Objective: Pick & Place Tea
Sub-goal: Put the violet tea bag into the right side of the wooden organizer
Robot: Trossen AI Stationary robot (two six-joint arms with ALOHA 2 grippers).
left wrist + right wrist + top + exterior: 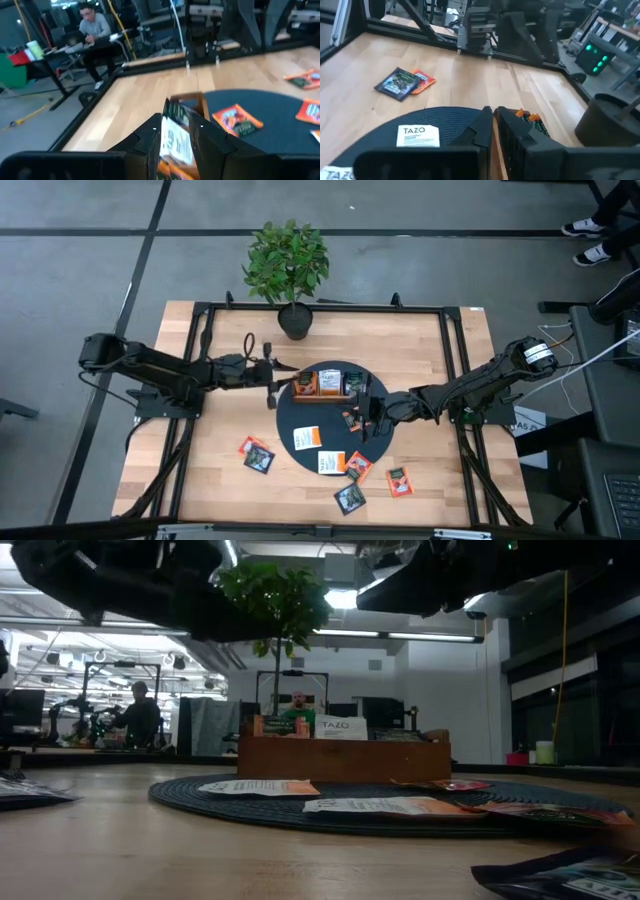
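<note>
"TAZO" is printed on a white sachet (pixel 419 136).

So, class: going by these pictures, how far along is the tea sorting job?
Done: a few sachets already stand in the wooden tray. In hand: the left gripper is at the tray's end with nothing between its fingers; the right gripper, fingers together, hovers by the tray. Left: about nine loose sachets on the mat and table.

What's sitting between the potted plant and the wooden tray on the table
Nothing: in the high view the stretch from the potted plant to the wooden tray is bare table, then the edge of the round dark mat.
</note>
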